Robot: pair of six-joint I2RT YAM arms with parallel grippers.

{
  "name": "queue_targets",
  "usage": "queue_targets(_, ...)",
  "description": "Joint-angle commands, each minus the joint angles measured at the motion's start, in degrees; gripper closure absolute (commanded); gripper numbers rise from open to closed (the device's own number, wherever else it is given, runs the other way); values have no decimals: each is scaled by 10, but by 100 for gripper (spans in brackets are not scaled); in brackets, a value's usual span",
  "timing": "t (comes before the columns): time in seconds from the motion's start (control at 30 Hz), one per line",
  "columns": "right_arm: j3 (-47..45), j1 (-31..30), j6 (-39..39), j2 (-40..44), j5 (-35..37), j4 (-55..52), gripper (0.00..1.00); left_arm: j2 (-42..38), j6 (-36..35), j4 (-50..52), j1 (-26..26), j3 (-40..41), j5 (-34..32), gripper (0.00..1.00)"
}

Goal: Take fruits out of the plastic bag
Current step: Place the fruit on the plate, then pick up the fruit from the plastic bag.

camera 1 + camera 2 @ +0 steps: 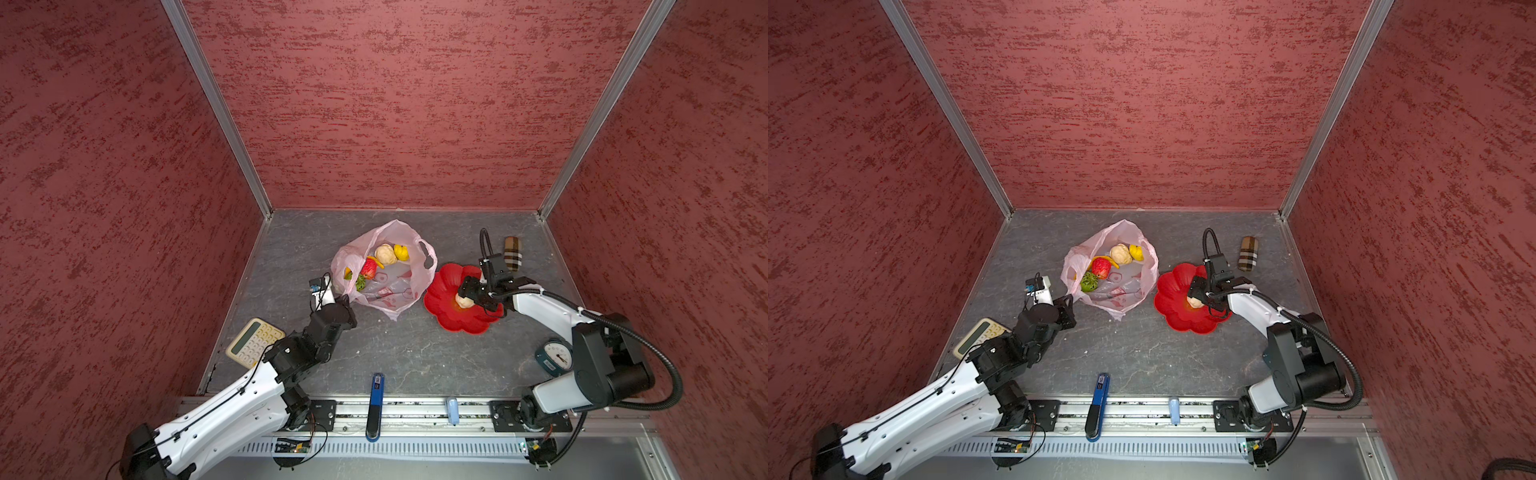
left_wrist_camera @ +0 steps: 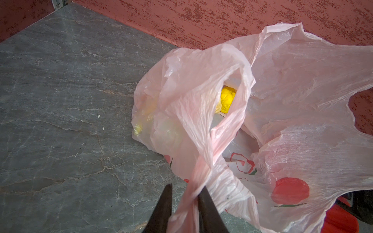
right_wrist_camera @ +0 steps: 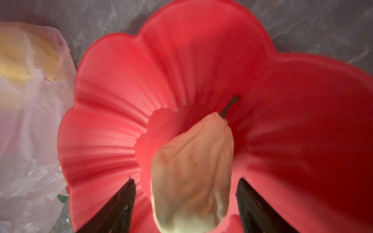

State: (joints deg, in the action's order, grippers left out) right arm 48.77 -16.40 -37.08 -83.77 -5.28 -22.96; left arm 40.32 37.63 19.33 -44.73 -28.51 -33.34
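Observation:
The pale-pink plastic bag (image 1: 392,232) (image 1: 1121,232) lies open at mid-table. Inside it are a beige lumpy fruit (image 1: 385,254), a small yellow one (image 1: 401,252) (image 2: 227,98), a red strawberry (image 1: 368,269), a green fruit (image 1: 1089,281) and a banana (image 1: 1111,262). My left gripper (image 1: 345,298) (image 2: 186,193) is shut on a twisted handle at the bag's near-left corner. Another beige fruit (image 1: 463,301) (image 3: 191,171) lies in the red flower-shaped plate (image 1: 444,320) (image 3: 113,121). My right gripper (image 1: 465,293) (image 3: 186,180) straddles it, open, with a gap on both sides.
A calculator (image 1: 254,340) lies at the left edge beside my left arm. A blue stapler-like tool (image 1: 375,405) and a small pale-blue item (image 1: 453,409) rest on the front rail. A dial gauge (image 1: 555,357) sits near right, a plaid roll (image 1: 513,253) far right.

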Motion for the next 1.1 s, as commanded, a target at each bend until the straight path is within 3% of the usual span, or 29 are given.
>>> queue_targets(0.0, 47, -3, 6, 58, 36, -38, 16, -9, -6, 3, 5, -7, 0, 76)
queue_targets(0.23, 148, -27, 46, 155, 69, -126, 23, -22, 1, 23, 6, -3, 5, 76)
queue_targets(0.37, 224, -123, 73, 166, 109, -117, 26, -51, 28, 70, 6, 1, 10, 77)
queue_targets(0.5, 299, -242, 98, 114, 161, -64, 28, -64, 56, 124, 5, 6, 19, 78)
queue_targets(0.63, 355, -314, 120, 28, 139, 21, 30, -51, 95, 176, -1, 5, 14, 80)
queue_targets(0.87, 365, -326, 76, -138, 88, 82, 37, -39, 173, 226, -28, 7, -15, 81)
queue_targets(1.07, 304, -326, 52, -161, 85, 104, 39, -13, 189, 240, -28, -6, -26, 81)
